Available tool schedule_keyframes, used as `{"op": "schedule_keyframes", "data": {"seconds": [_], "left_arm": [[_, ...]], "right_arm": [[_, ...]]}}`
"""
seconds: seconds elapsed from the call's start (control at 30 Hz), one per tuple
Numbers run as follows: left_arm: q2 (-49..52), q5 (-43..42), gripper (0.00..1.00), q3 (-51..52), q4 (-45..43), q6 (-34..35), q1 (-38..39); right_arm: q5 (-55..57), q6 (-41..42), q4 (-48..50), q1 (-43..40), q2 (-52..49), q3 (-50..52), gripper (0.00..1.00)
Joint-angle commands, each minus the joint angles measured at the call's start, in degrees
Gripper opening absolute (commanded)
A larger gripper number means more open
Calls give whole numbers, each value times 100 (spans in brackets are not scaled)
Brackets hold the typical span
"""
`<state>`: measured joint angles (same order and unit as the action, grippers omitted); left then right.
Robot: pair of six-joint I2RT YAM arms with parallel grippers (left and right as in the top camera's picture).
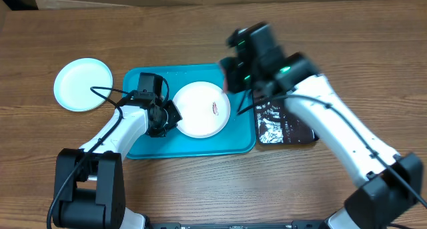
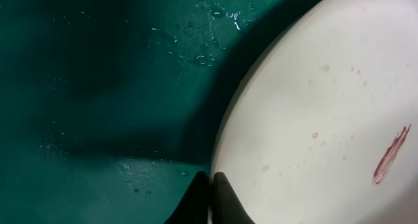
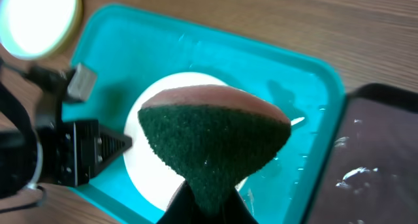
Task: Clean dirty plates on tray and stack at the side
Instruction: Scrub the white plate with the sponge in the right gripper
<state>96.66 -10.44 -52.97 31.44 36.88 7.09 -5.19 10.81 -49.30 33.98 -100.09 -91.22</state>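
A white plate [image 1: 199, 109] with a red-brown smear [image 1: 215, 109] lies on the turquoise tray [image 1: 200, 147]. My left gripper [image 1: 167, 121] is shut on the plate's left rim; the left wrist view shows the jaws [image 2: 211, 185] pinching the rim of the plate [image 2: 326, 106] over the wet tray [image 2: 98, 87]. My right gripper [image 1: 235, 74] hovers over the tray's far right corner, shut on a green-faced sponge [image 3: 212, 139]; its jaws [image 3: 206, 204] sit above the plate [image 3: 147, 168]. A light-blue-rimmed plate [image 1: 83, 84] lies on the table left of the tray.
A glossy black tray [image 1: 287, 125] with wet streaks lies right of the turquoise tray; it also shows in the right wrist view [image 3: 382, 159]. The wooden table [image 1: 333, 42] surrounds both. The arms' bases stand at the near edge.
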Motion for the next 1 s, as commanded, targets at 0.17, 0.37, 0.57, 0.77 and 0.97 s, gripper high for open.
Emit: {"op": "schedule_keyframes", "data": {"seconds": [0.17,0.37,0.57,0.77,0.97], "left_arm": [[48,57,4,55,-17,-72,9],[46,57,4,72,-20,-72,9],[52,57,4,116,-17,-72,9],[52,57,5,116,-20,-70,9],[52,57,5,116,-17,-72,9]], "right_arm": [[2675,-57,66,1152,-800,-66,4],[2920,-57,304,1327,-1397,-66,4],[3121,-52,367,1320,-1781,-66,4],[3217,-55,374,1270,-2048,-55,4],[3130,-33,402,1097,-2332,-9,4]]}}
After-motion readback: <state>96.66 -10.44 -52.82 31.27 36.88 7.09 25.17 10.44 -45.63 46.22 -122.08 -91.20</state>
